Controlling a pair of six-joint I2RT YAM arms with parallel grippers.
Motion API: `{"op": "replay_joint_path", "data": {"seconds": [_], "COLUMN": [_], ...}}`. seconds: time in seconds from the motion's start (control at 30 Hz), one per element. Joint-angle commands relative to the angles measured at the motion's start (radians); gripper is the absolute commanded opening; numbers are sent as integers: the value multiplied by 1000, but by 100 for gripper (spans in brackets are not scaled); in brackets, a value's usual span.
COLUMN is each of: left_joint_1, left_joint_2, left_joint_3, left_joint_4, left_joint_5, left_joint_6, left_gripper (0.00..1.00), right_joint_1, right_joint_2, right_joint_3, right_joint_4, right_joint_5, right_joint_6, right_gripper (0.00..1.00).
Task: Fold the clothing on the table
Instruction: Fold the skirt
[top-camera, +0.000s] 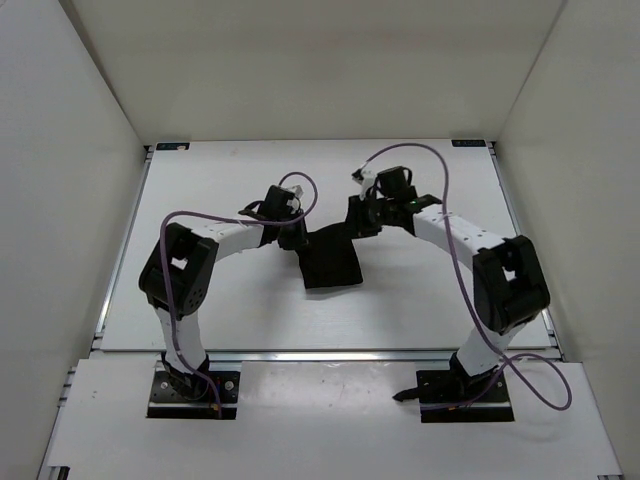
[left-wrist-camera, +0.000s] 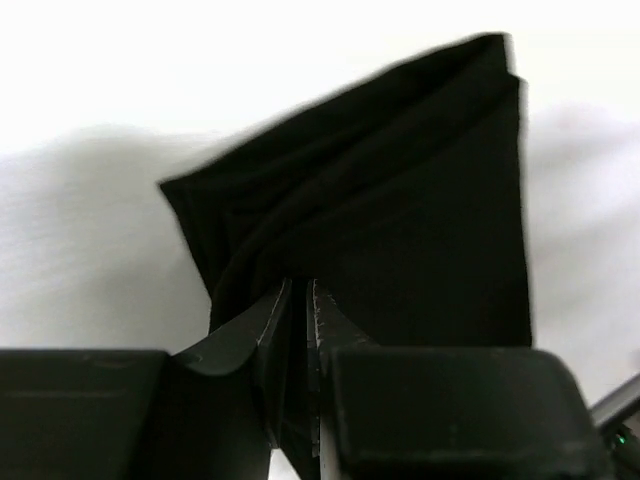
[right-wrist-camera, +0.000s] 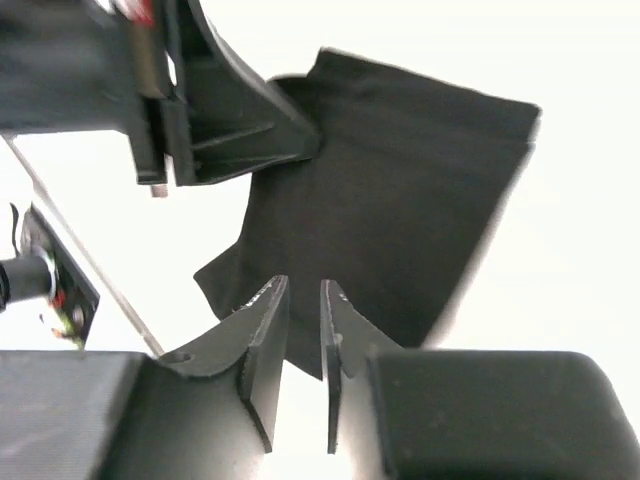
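**Folded cloth, mid-desk**

The clothing (top-camera: 331, 262) sits partly folded in the middle of the desk (top-camera: 420, 305). The left tool (left-wrist-camera: 302, 292) pinches one edge. The right tool (right-wrist-camera: 305, 292) stands slightly parted, gripping nothing. I'd carry that edge low, keeping the layers square.

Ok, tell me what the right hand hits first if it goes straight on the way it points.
The black clothing, lying just past the right hand's fingertips, dead ahead. Height above it is unclear, so it might skim over.
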Motion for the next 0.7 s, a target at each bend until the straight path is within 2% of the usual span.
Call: {"op": "replay_joint_path", "data": {"seconds": [0.0, 0.07, 0.1, 0.17, 0.2, 0.23, 0.27, 0.33, 0.37, 0.43, 0.5, 0.57, 0.67], "left_joint_1": [28, 33, 40, 30, 34, 37, 33, 31, 27, 19, 7, 2, 43], "left_joint_2": [24, 32, 28, 12, -8, -30, -56, -99, -143, -209, -290, -407, -532], "left_joint_3": [5, 34, 66, 110, 140, 165, 182, 220, 220, 176, 109, -26, -192], "left_joint_4": [47, 33, 13, -16, -49, -66, -117, -183, -223, -257, -272, -264, -274], "left_joint_5": [-20, -9, -9, -17, -14, 8, -13, -44, -81, -119, -181, -222, -241], "left_joint_6": [6, 13, 30, 59, 90, 117, 122, 162, 158, 177, 191, 182, 123], "left_gripper": [24, 33, 37, 51, 63, 69, 79, 87, 88, 97, 99, 98, 99], "right_joint_1": [-50, -90, -98, -132, -138, -156, -174, -216, -236, -262, -282, -274, -244], "right_joint_2": [-77, -85, -88, -109, -113, -126, -131, -151, -157, -163, -159, -153, -139], "right_joint_3": [58, 60, 48, 26, 11, -8, -15, -44, -46, -55, -52, -41, -19], "right_joint_4": [-89, -146, -164, -182, -185, -185, -182, -177, -177, -177, -185, -198, -218], "right_joint_5": [50, 87, 98, 138, 147, 146, 144, 145, 146, 144, 143, 152, 176], "right_joint_6": [-19, -22, -34, -44, -51, -53, -57, -61, -68, -82, -102, -123, -145], "right_gripper": [18, 24, 31, 44, 48, 50, 51, 54, 54, 54, 55, 56, 57]}}
